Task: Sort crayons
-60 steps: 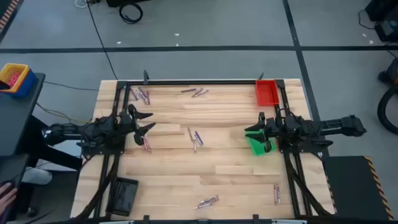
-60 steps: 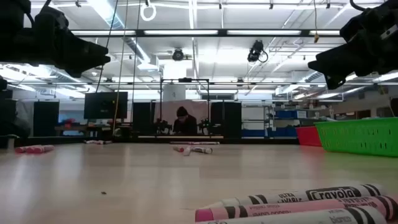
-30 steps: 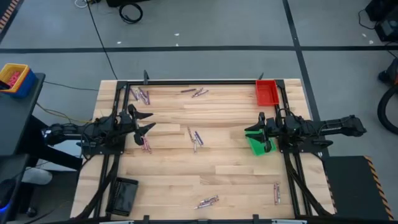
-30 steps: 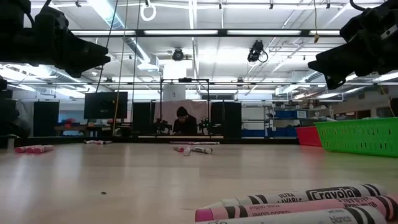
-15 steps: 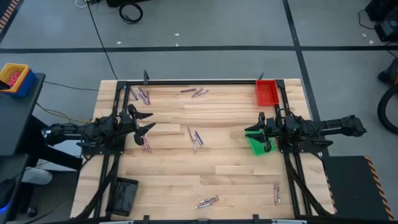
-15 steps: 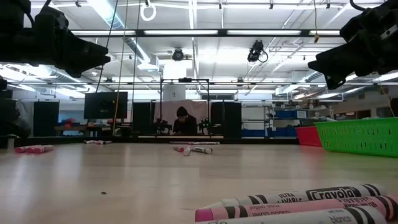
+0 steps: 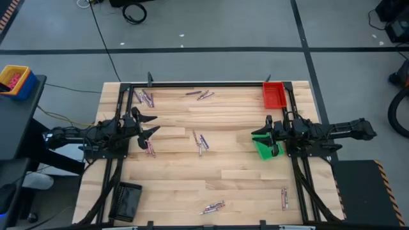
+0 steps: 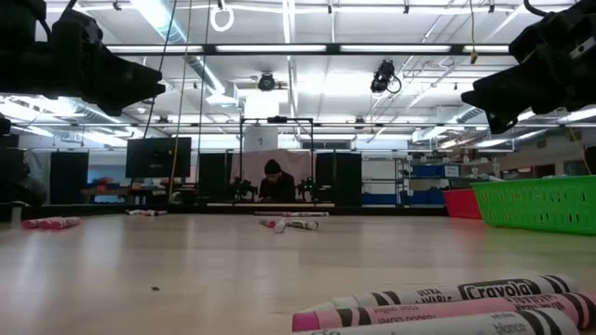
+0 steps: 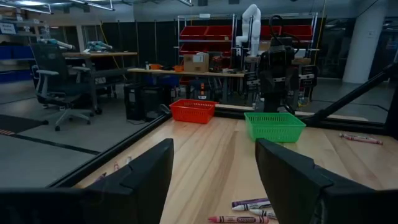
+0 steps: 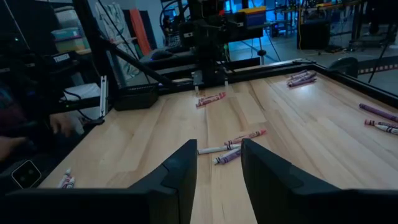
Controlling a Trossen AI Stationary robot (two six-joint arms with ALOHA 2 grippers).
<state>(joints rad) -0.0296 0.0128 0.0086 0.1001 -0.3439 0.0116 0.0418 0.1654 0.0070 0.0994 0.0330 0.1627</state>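
Crayons lie flat on the wooden table in small groups: far left (image 7: 146,97), far middle (image 7: 201,94), centre (image 7: 200,142), near middle (image 7: 214,207), near right (image 7: 284,198), and one group (image 7: 150,148) just below my left gripper. My left gripper (image 7: 150,126) hovers open at the table's left side, pointing level toward the right; its wrist view shows crayons (image 9: 249,204) ahead. My right gripper (image 7: 259,135) hovers open at the right side, over the green tray (image 7: 265,151), pointing level toward the left. Neither one has anything between its fingers (image 10: 180,171).
A red tray (image 7: 274,94) stands at the far right corner and a black tray (image 7: 128,200) at the near left corner. Black frame rails (image 7: 204,84) run along the table's edges. A person (image 8: 273,181) sits far off in the room behind.
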